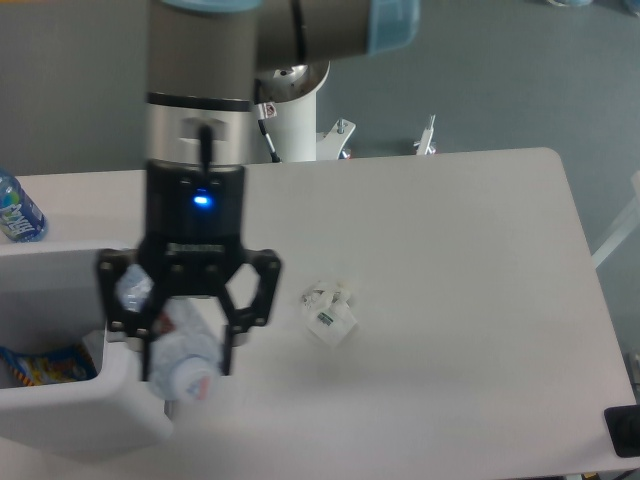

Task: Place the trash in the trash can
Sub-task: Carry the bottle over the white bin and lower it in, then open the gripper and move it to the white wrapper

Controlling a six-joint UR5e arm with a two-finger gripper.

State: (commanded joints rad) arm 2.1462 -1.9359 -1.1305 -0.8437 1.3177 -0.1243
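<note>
My hand (186, 352) grips the crushed clear bottle (183, 352), cap end down, above the right rim of the white trash can (75, 412). The crumpled white paper wad (331, 311) lies on the worktop (450, 260), right of the can.

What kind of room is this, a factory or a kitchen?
Neither, most likely: it looks like a robotics lab. A robot arm's pincer holds a crushed bottle beside a white bin on a plain white table, over a grey floor.

White table (470, 260) against grey floor (520, 70).
</note>
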